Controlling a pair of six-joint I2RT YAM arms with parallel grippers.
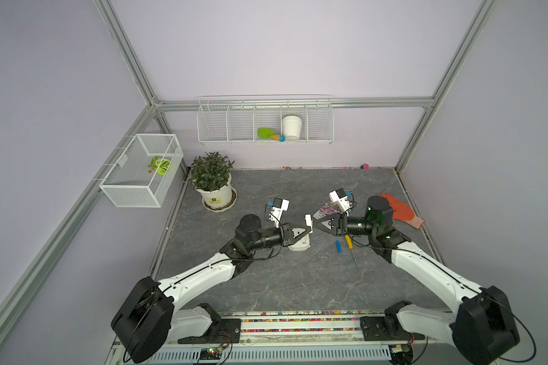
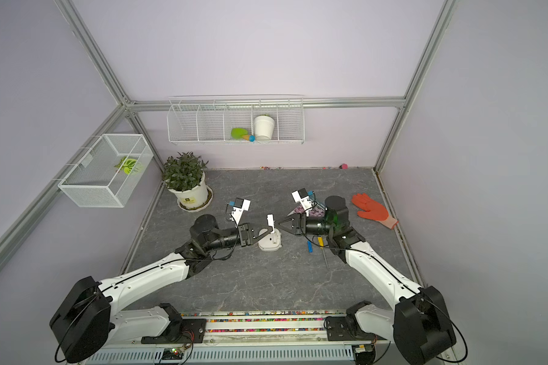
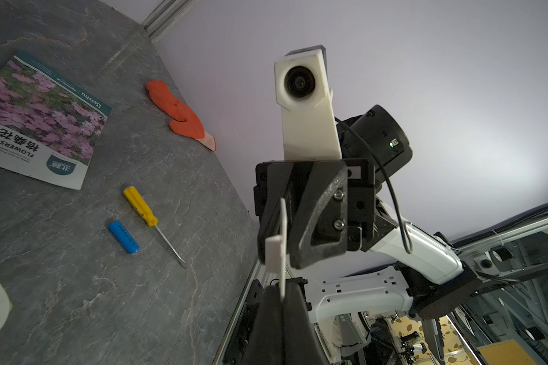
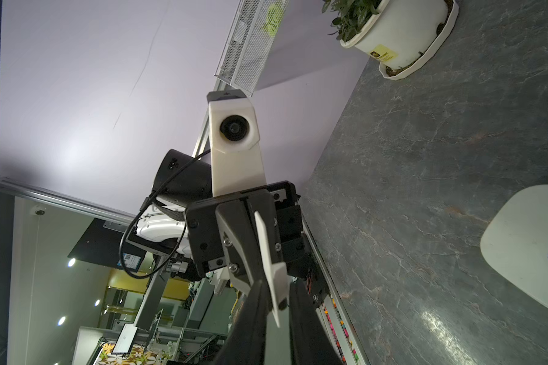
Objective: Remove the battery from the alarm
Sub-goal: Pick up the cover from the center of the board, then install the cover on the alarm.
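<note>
Both top views show the grey table (image 1: 282, 284) with the two arms reaching in from its near edge. Their forearms are raised and their wrists are turned so that the grippers lie about level and point at each other, tips meeting well above the alarm's far right corner. The alarm (image 1: 299, 246) lies flat on the table, partly under the left gripper (image 1: 309, 227). To the alarm's right, on the right arm's side, lies the yellow-handled screwdriver (image 1: 348, 242). Between it and the alarm is the battery (image 1: 338, 246), already out of the alarm and resting on the table. It sits just beside the screwdriver handle and about parallel to it, its long axis running from the far side toward the robot. The battery lies below the right gripper (image 1: 317, 223) and a little toward the robot from it, so the right arm is plainly the nearer; the left would have to cross over the alarm. Smallest is the thin white cover plate (image 3: 277, 252), likely the alarm's battery door, held above the alarm. The left gripper is pinched tight on one end of it. The right gripper's jaws stand narrowly apart on either side of the other end, with a sliver of gap showing in the right wrist view, so I judge it not yet clamped.
</note>
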